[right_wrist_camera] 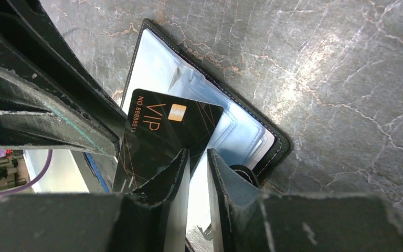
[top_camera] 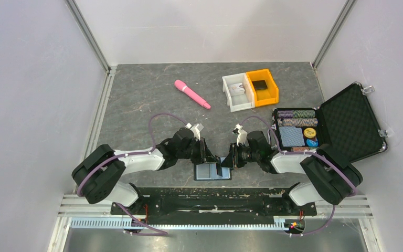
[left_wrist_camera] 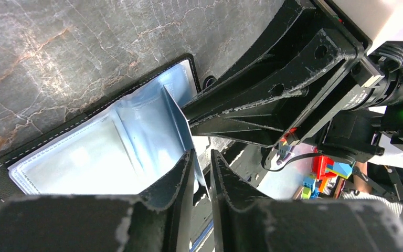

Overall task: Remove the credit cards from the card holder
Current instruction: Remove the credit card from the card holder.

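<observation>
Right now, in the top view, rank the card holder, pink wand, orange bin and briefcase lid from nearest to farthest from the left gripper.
1. card holder, right under the left gripper
2. pink wand, farther back, left
3. orange bin, back right
4. briefcase lid, far right

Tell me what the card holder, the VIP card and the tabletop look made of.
Card holder: black leather or a leather-like synthetic outside, going by the pale edge stitching; glossy clear plastic sleeves inside, reflecting bluish light. VIP card: likely plastic, smooth black with thin orange print and a metallic chip. Tabletop: dark grey, marble-like veining; stone or printed laminate, cannot tell.
</observation>
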